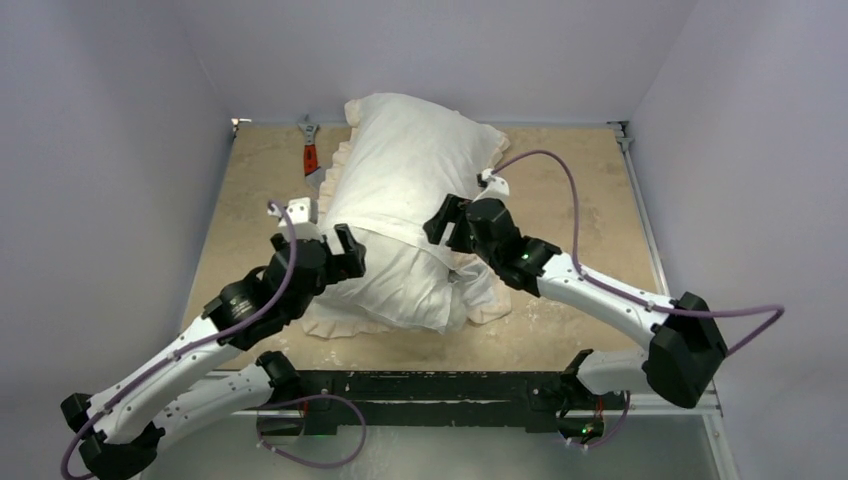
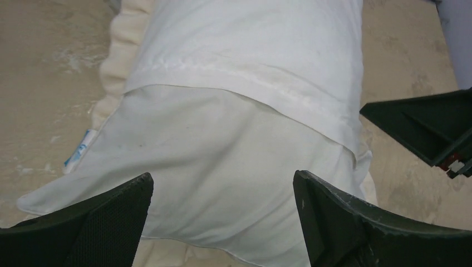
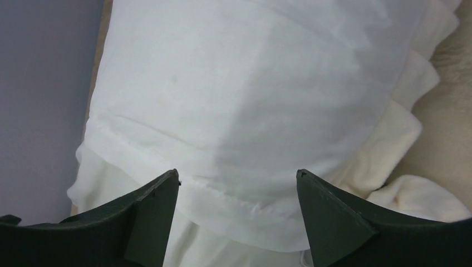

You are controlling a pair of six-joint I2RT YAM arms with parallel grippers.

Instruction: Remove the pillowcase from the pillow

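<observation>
while pillow (image 1: 400,288) pokes partly out near end, pillowcase (image 1: 410,165) covers far part; left gripper (image 1: 348,250), right gripper (image 1: 445,219) jaws spread, empty.

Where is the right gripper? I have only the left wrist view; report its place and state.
Observer: Right gripper is open, hanging over the hem of the white frill-edged fabric pillowcase.
Operator: Give the cover's extent.
Observer: From overhead it sheathes the far part; the plump plain white pillow sticks out toward the near edge.
Operator: Report anything else nearby.
Observer: A red-handled tool lies at the far left, beside the cover.
</observation>
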